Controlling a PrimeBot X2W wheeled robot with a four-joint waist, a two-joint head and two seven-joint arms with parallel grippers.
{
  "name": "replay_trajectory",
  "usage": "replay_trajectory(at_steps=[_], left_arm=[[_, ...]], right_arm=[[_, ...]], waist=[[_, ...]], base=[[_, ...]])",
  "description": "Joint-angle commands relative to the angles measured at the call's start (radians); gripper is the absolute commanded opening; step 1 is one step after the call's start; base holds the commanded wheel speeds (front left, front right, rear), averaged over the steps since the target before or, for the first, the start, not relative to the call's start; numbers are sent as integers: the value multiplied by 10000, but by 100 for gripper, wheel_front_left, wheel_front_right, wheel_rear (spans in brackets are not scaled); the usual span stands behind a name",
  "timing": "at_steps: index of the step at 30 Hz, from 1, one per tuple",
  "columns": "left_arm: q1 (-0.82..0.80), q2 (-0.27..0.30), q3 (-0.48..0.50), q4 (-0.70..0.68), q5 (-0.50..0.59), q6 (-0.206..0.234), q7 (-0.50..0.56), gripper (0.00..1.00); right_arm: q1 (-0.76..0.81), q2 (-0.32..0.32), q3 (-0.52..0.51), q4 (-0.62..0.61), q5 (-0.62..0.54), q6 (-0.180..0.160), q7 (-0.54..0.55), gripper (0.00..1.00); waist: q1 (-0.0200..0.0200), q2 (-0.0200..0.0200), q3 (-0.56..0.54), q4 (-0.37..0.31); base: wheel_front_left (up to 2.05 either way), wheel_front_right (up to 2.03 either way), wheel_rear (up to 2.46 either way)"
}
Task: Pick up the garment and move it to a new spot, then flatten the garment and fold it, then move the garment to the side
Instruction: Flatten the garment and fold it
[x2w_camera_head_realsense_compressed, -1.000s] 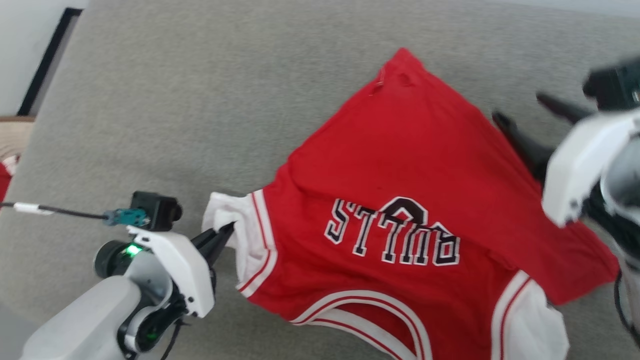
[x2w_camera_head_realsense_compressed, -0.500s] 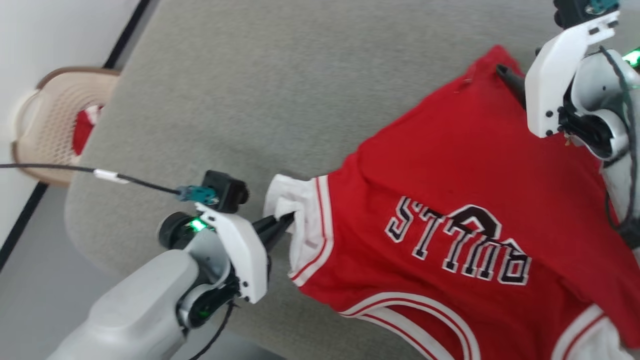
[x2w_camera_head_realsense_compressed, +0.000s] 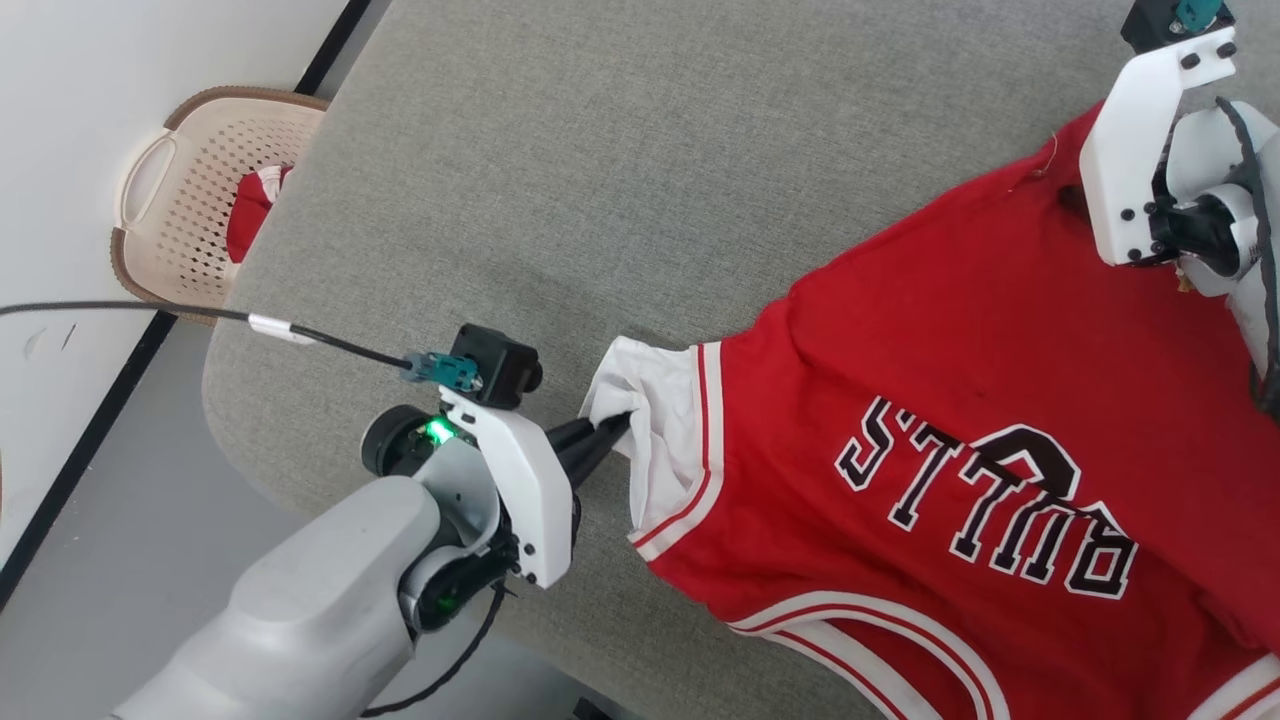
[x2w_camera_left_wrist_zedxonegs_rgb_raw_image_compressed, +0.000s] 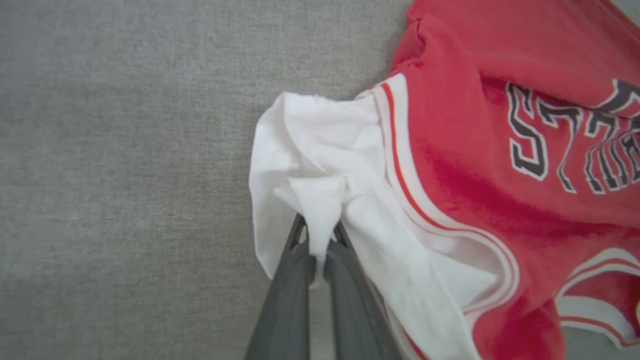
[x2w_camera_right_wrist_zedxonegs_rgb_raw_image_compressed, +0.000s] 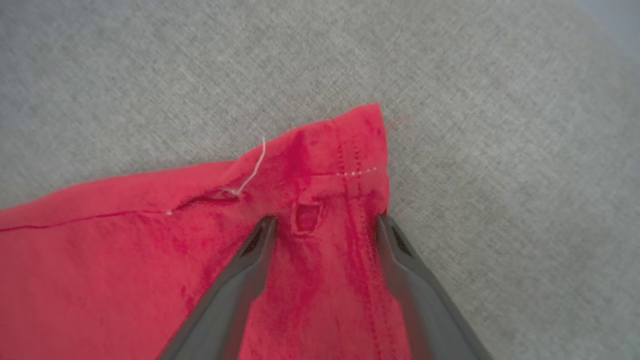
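On one cushion (x2w_camera_head_realsense_compressed: 600, 150), one garment (x2w_camera_head_realsense_compressed: 950, 350), left pincer (x2w_camera_left_wrist_zedxonegs_rgb_raw_image_compressed: 320, 235) (clamped), right pincer (x2w_camera_right_wrist_zedxonegs_rgb_raw_image_compressed: 325, 219)

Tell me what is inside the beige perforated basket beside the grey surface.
Inside the beige perforated plastic basket lies red cloth with a white striped edge. The grey fabric surface hides part of the basket from view.

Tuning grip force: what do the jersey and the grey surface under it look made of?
Jersey: thin, soft matte knit, likely; it bunches into folds where the left gripper pinches the white sleeve. Grey surface: matte woven fabric, upholstery-like; fine weave texture shows.
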Motion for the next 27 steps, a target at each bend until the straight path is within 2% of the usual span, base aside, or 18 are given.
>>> replay_trajectory(at_steps=[1,2,3,9,13,18,22,27], left_arm=[[-202,-23,-7,78,-56,-20,-63,0],[-214,-12,-20,145,-95,-36,-90,0],[-253,19,-26,204,-121,-51,-89,0],[-681,539,124,315,-412,-91,56,0],[-1172,1202,219,31,-585,-80,447,0],[-1963,2238,426,-384,-803,-82,1097,0],[-2863,3074,802,-711,-963,80,1872,0],[-3943,3545,1120,-926,-869,407,2607,0]], right_arm=[[1101,54,404,804,174,6,641,89],[1089,71,538,781,287,13,587,29],[1027,48,657,707,422,15,534,0],[-80,-345,966,-118,1076,0,-197,0],[-558,-616,1239,-995,1581,1,-667,0],[-696,-1313,1554,-2110,1986,0,-1034,0],[-582,-1877,1254,-3219,2331,0,-1324,0],[-453,-2206,556,-4148,2266,0,-1324,0]], waist=[[0,-1,2,-13],[0,-1,-11,-43],[0,-1,-28,-87],[0,-1,-251,-591],[0,-1,-475,-1090],[0,-1,-756,-1831],[0,-1,-1021,-2473],[0,-1,-1190,-3056]], base=[[0,0,0],[0,0,0],[0,0,0],[0,0,0],[0,0,0],[0,0,0],[0,0,0],[0,0,0]])
